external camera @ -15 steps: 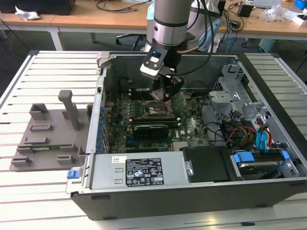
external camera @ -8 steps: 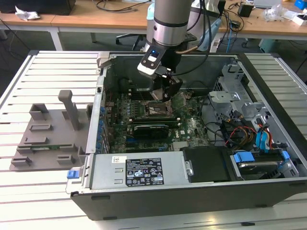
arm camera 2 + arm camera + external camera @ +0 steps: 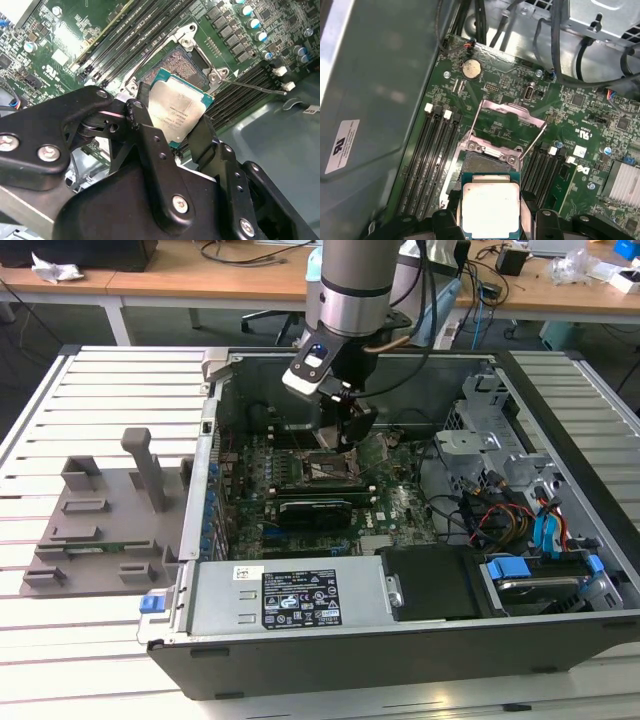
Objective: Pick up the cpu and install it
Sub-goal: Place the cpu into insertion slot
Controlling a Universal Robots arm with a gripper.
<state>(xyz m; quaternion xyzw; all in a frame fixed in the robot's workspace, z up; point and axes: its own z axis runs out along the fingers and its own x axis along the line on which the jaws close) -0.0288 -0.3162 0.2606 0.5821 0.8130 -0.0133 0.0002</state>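
In the exterior view the arm came down almost upright into the open computer case lying on the slatted worktop. The claw hung just above the socket, a little toward the exterior view's right of its middle.

In the second wrist view the claw was clamped on the cpu, with a black finger pressed against each of two opposite edges and the silvery top facing the camera. The chip was above the socket and overlapped its nearer edge, so most of the pin field lay bare beyond it.

In the first wrist view the cpu lay just short of the socket, its sides roughly square with the frame. The load plate stood lifted on the socket's far side. I judged the chip not yet seated, offset from the socket's centre on the side away from the plate.
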